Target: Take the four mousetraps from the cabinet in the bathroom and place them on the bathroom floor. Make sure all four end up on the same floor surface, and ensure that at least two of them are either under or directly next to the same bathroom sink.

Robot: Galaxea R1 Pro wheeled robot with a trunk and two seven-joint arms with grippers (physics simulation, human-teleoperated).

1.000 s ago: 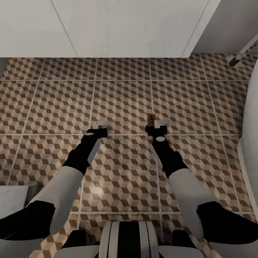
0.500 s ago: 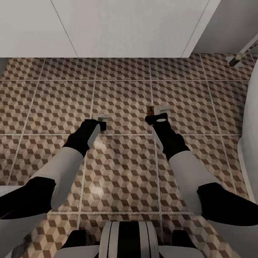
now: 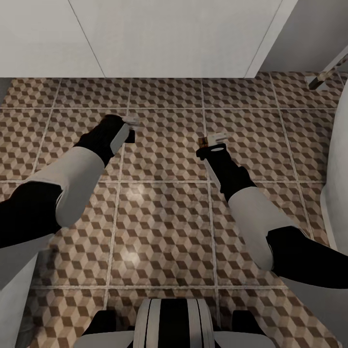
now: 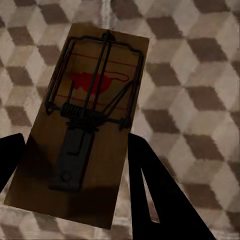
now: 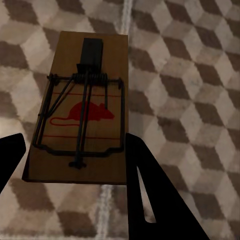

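1. The left claw (image 3: 129,126) was held out over the bathroom floor (image 3: 164,217), near the foot of a white wall panel (image 3: 174,38).
2. In the left wrist view, a mousetrap (image 4: 82,125) sat between the two dark fingers (image 4: 155,190) of that claw. The fingers bore against the long edges of the board, so the left claw was pinching the mousetrap.
3. This board showed a red mouse mark, a coiled spring and a dark wire bar on its upper face. The cube-patterned tiles lay behind it.
4. The right claw (image 3: 212,141) was held out over the same floor, well apart from the left claw and farther from the wall panel.
5. In the right wrist view, a second mousetrap (image 5: 82,125) sat between the fingers (image 5: 150,190) of the right claw. The fingers bore against its long edges, so the right claw was also pinching its mousetrap.
6. In the head view, the brown end of the second mousetrap (image 3: 203,141) protruded beside the right claw.
7. Whether either board touched the tiles could not be determined.
8. A pale curved fixture (image 3: 338,159) stood at the robot's right.
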